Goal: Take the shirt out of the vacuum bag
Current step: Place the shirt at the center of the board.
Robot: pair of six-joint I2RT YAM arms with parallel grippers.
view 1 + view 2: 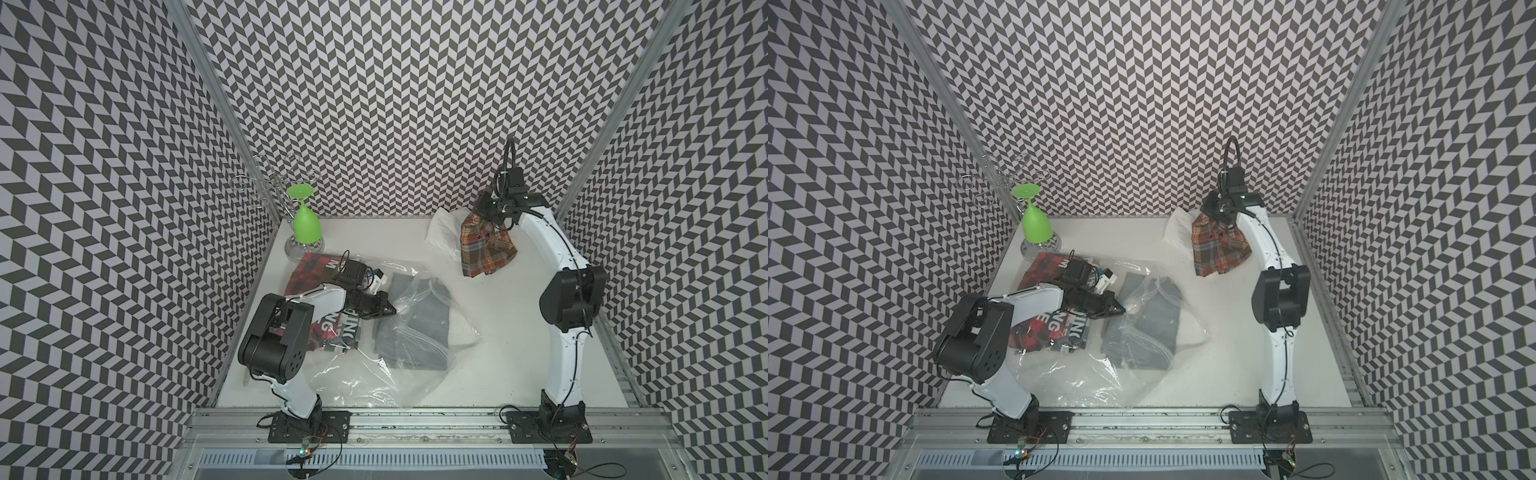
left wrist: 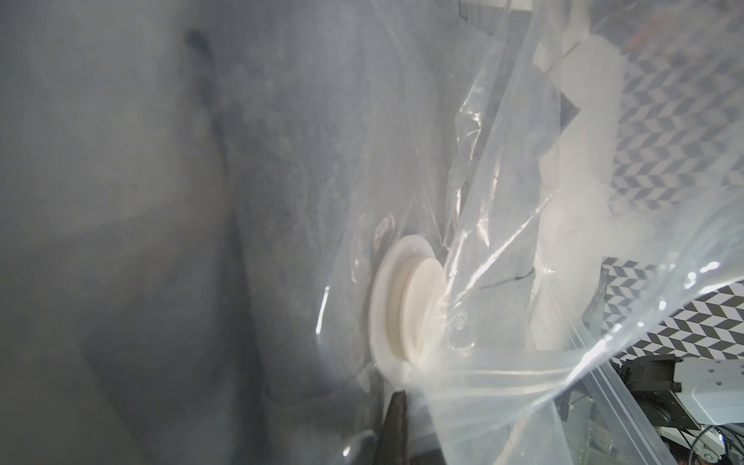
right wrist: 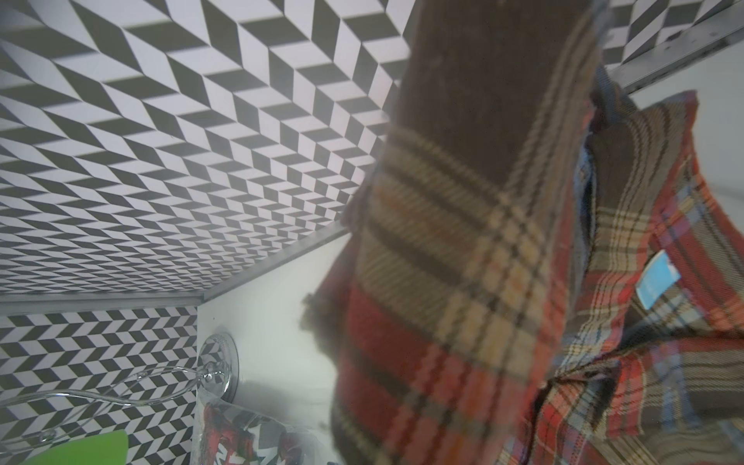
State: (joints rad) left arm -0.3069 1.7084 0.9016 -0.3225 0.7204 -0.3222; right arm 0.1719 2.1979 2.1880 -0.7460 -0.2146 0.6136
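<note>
The see-through vacuum bag (image 1: 374, 374) (image 1: 1100, 374) lies crumpled on the left half of the white table. Inside it I see a folded grey garment (image 1: 419, 328) (image 1: 1142, 328). My left gripper (image 1: 392, 309) (image 1: 1123, 309) is shut on a fold of the bag's plastic, right beside the round white valve (image 2: 406, 310); one dark fingertip (image 2: 396, 422) shows below the valve. At the back right, my right gripper (image 1: 494, 218) (image 1: 1223, 218) is shut on a red-orange plaid shirt (image 1: 486, 245) (image 1: 1219, 245) (image 3: 483, 282). The shirt hangs outside the bag and hides the fingers in the right wrist view.
A red-and-black printed garment (image 1: 311, 270) lies under the left arm at the bag's far end. A green glass (image 1: 305, 224) hangs upside down on a wire rack (image 1: 270, 183) at the back left. Something white and crumpled (image 1: 444, 235) lies at the left side of the plaid shirt. Patterned walls enclose the table.
</note>
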